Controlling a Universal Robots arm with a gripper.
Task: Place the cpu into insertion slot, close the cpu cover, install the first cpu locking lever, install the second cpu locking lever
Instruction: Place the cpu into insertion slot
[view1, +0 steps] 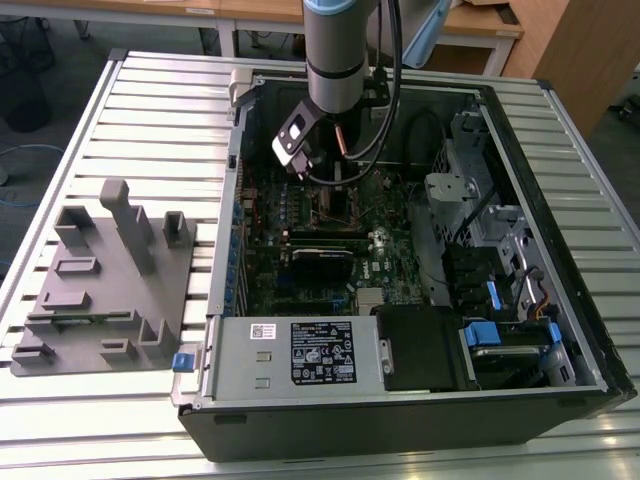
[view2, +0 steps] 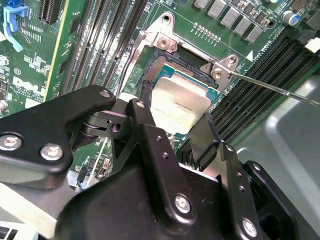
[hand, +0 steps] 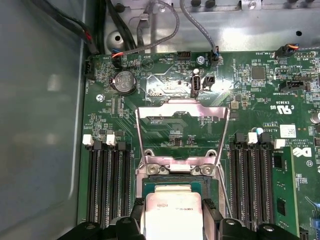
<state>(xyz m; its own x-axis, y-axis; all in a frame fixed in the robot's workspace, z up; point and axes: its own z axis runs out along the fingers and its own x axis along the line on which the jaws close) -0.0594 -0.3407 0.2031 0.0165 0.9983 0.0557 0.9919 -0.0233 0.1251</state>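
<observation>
Ribbed aluminium makes up the counter (view1: 150, 110), the largest thing in the exterior view. It carries one open black computer case (view1: 420, 425) and, to the exterior view's left of the case, one grey moulded fixture (view1: 100, 290). The single arm (view1: 335, 60) reaches down into the case over the green motherboard (view1: 300, 215).

The wrist views give you what that wide shot is too far off to show. In the first wrist view you look along the board. The cpu cover (hand: 182, 111), one silver frame plate, stands swung open beyond the socket. Two banks of long black memory slots (hand: 107, 185) flank the socket, one on each side. One round coin cell (hand: 125, 81) sits further up the board.

The second wrist view brings you in close from an angle. The insertion slot (view2: 161, 67) lies uncovered, part of its gold contact field bare. One thin metal rod (view2: 272, 88) runs out from a corner of the socket frame.

Your end effector (view2: 175, 120) is clenched on the cpu (view2: 180, 105), with one black finger (view2: 142, 117) against each of two opposite edges. In both wrist views the one chip sits between the fingers, its grey top facing up. It is directly over the slot and overlaps most of it. You cannot tell from these views whether it is seated or just above the contacts.
</observation>
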